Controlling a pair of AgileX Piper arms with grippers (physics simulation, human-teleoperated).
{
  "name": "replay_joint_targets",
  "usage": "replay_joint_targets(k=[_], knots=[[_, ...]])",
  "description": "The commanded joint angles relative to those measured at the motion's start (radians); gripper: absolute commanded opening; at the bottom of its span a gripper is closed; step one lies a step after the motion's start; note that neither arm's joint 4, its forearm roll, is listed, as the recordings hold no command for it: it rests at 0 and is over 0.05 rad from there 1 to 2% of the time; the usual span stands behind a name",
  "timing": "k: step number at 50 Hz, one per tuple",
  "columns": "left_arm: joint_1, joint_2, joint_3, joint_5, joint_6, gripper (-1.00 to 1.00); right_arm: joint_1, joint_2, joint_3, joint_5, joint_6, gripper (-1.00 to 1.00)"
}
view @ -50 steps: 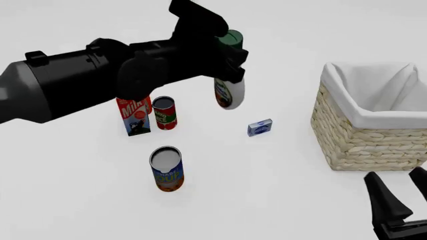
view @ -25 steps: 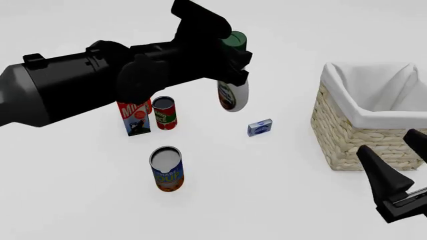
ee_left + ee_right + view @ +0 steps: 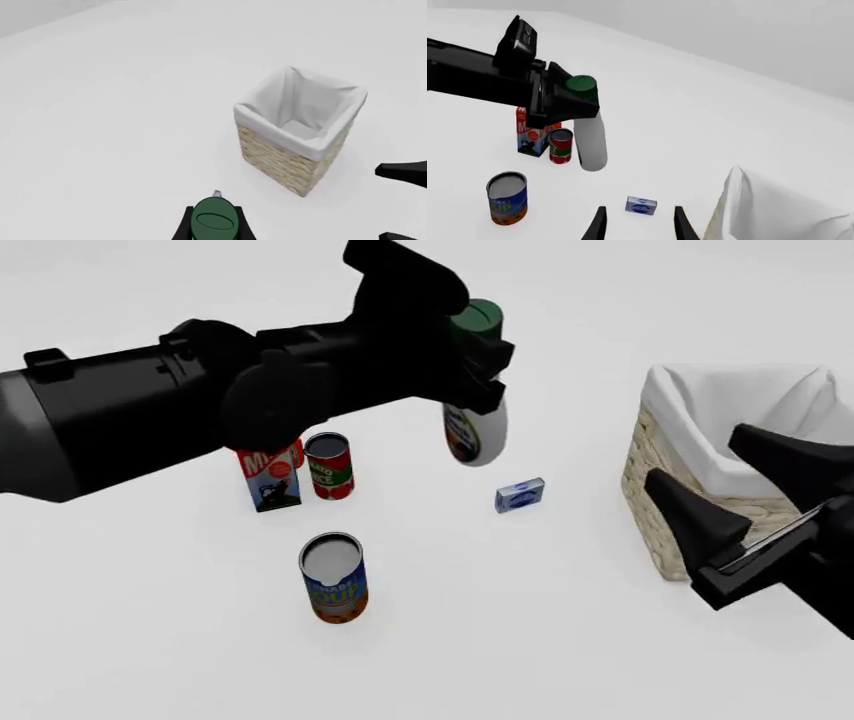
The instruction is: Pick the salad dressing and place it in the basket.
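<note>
The salad dressing [image 3: 475,433], a white bottle with a dark green cap [image 3: 477,316], hangs tilted in the air above the table. My left gripper [image 3: 473,368] is shut on its neck. In the left wrist view the green cap [image 3: 213,222] sits between the two dark fingers [image 3: 181,228]. The basket [image 3: 663,502], wicker with a white liner, stands at the right, apart from the bottle. It also shows in the left wrist view as the basket [image 3: 273,160]. My right gripper [image 3: 694,456] is open and holds nothing, just in front of the basket's near-left corner.
On the table stand a red milk carton [image 3: 274,476], a small red can [image 3: 328,467], a larger orange-and-blue can [image 3: 334,578] and a small blue box [image 3: 519,495]. The left arm [image 3: 147,410] spans the upper left of the front view.
The left gripper has carried the bottle a little to the right, toward the basket. The right gripper has risen from the bottom right corner to in front of the basket.
</note>
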State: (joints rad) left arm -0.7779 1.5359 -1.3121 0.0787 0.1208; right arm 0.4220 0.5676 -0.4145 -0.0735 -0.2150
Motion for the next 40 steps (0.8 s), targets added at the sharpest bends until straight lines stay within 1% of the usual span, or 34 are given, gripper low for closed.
replay_joint_targets(k=[1, 4, 10, 13, 19, 21, 28, 34, 40], knots=[[-0.02, -0.016, -0.002, 0.001, 0.014, -1.0, 0.076, 0.128, -0.05, -0.071, -0.021, 1.0], [-0.019, -0.014, -0.003, 0.001, 0.014, -1.0, 0.083, 0.153, -0.058, -0.089, -0.028, 1.0], [-0.024, -0.016, -0.003, 0.004, 0.006, -1.0, 0.123, 0.207, -0.086, -0.124, -0.046, 1.0], [-0.028, -0.018, -0.003, 0.007, 0.004, -1.0, 0.133, 0.226, -0.099, -0.133, -0.046, 1.0], [-0.034, -0.021, -0.002, 0.008, -0.002, -1.0, 0.165, 0.284, -0.132, -0.167, -0.07, 1.0], [-0.035, -0.022, 0.0, 0.007, -0.005, -1.0, 0.175, 0.304, -0.139, -0.185, -0.085, 1.0], [-0.042, -0.027, -0.001, 0.01, -0.007, -1.0, 0.185, 0.354, -0.155, -0.219, -0.094, 1.0], [-0.044, -0.033, 0.001, 0.012, -0.01, -1.0, 0.191, 0.38, -0.148, -0.25, -0.103, 1.0], [-0.047, -0.034, 0.0, 0.013, -0.014, -1.0, 0.182, 0.419, -0.142, -0.288, -0.097, 1.0]])
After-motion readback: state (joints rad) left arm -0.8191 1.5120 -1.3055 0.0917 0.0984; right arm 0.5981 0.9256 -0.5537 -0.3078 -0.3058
